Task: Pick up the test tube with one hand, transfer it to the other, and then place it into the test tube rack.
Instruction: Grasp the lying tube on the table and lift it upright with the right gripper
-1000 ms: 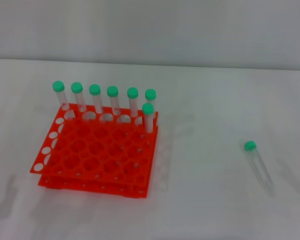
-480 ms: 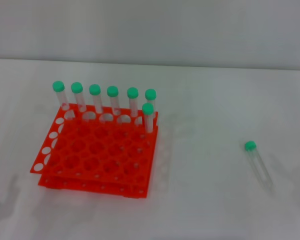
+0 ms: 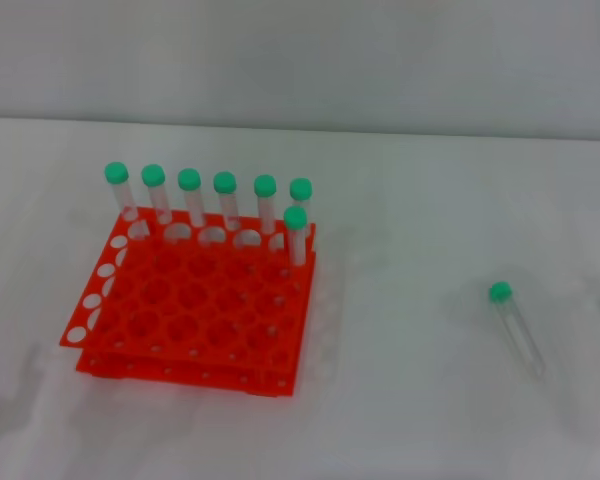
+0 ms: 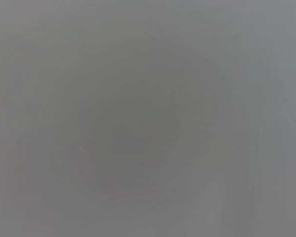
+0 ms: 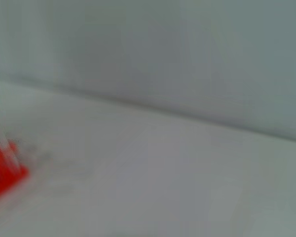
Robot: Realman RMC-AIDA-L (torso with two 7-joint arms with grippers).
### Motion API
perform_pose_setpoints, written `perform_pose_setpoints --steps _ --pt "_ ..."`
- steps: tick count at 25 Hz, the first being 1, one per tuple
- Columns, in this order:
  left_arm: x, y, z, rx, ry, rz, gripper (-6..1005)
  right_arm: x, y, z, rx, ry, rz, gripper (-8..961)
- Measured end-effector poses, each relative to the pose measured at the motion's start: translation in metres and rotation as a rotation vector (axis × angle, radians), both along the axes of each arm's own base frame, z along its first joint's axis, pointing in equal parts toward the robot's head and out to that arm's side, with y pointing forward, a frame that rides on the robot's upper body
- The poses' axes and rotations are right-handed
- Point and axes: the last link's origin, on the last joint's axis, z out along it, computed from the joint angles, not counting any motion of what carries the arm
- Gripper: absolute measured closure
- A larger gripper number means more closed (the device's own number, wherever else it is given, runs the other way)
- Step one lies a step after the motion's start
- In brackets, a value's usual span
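A clear test tube (image 3: 515,328) with a green cap lies flat on the white table at the right in the head view, cap toward the back. The orange-red test tube rack (image 3: 195,305) stands at the left, with several green-capped tubes (image 3: 227,200) upright along its back row and one in the second row. A corner of the rack shows in the right wrist view (image 5: 2,165). Neither gripper is in any view. The left wrist view shows only a plain grey blur.
The white table (image 3: 400,400) spreads between the rack and the lying tube. A grey wall (image 3: 300,50) stands behind the table's back edge.
The faint shadows on the table at the lower left and beside the lying tube have shifted a little. The tube and the rack have not moved.
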Motion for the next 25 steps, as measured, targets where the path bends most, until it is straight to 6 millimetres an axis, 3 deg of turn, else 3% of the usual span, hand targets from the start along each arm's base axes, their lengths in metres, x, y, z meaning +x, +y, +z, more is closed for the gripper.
perform_pose_setpoints --steps 5,12,25 --pt "0.000 0.001 0.002 0.010 0.003 0.001 370 -0.045 0.006 -0.011 -0.037 -0.184 -0.004 102" --pt "0.000 0.002 0.004 0.014 0.007 -0.007 369 -0.097 -0.008 -0.035 -0.150 -0.312 0.034 106" --pt "0.003 0.004 -0.002 -0.021 -0.001 -0.019 374 -0.109 -0.005 -0.082 -0.274 -0.321 0.029 112"
